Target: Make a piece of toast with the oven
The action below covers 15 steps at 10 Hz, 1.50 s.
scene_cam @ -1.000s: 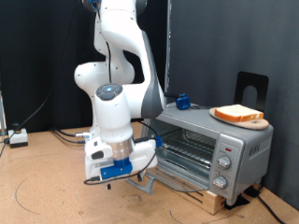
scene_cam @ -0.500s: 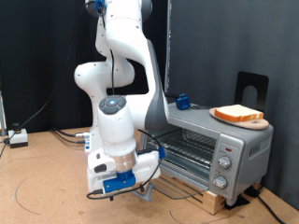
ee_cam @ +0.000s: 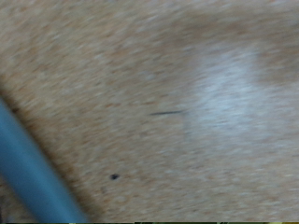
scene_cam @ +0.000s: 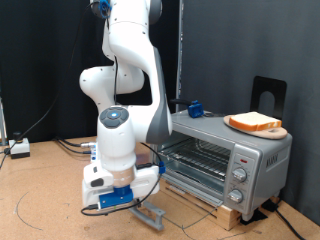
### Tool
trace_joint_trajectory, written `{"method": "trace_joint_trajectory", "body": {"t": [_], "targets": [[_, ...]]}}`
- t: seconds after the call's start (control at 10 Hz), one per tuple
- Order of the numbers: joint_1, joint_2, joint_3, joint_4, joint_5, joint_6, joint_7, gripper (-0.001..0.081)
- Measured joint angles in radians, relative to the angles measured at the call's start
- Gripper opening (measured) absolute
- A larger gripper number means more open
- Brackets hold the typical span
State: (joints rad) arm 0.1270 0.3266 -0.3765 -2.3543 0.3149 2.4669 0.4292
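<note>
The silver-grey oven [scene_cam: 240, 158] stands on the wooden table at the exterior view's right. Its glass door [scene_cam: 152, 214] hangs down and open, and the wire rack [scene_cam: 195, 153] shows inside. The piece of toast [scene_cam: 253, 122] lies on a round wooden board [scene_cam: 272, 131] on top of the oven. My gripper [scene_cam: 126, 205] is low over the table, just left of the door's lowered edge, with its fingers hidden under the hand. The wrist view shows only blurred wooden table [ee_cam: 168, 103] and a blue-grey bar [ee_cam: 33, 173].
A small blue object [scene_cam: 195, 108] sits on the oven's top at the back. A black stand [scene_cam: 268, 93] rises behind the oven. The oven rests on a wooden block [scene_cam: 226, 213]. A white box [scene_cam: 18, 148] and cables lie at the far left.
The hand has moved down and towards the exterior view's left, away from the oven. The oven door has swung further down with it.
</note>
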Motion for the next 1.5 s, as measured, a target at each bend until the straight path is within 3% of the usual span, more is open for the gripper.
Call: {"method": "trace_joint_trajectory", "body": {"t": [0.2, 0.4, 0.7, 1.0, 1.5], "targets": [[-0.040, -0.002, -0.007, 0.022, 0.042, 0.010, -0.030, 0.0809], [-0.078, -0.023, -0.010, 0.056, 0.055, -0.039, -0.090, 0.0809], [-0.085, -0.049, -0.007, 0.060, 0.079, -0.095, -0.136, 0.0809], [-0.108, -0.137, -0.002, 0.063, 0.224, -0.275, -0.321, 0.0809], [-0.136, -0.289, -0.026, 0.074, 0.183, -0.544, -0.423, 0.0809]]}}
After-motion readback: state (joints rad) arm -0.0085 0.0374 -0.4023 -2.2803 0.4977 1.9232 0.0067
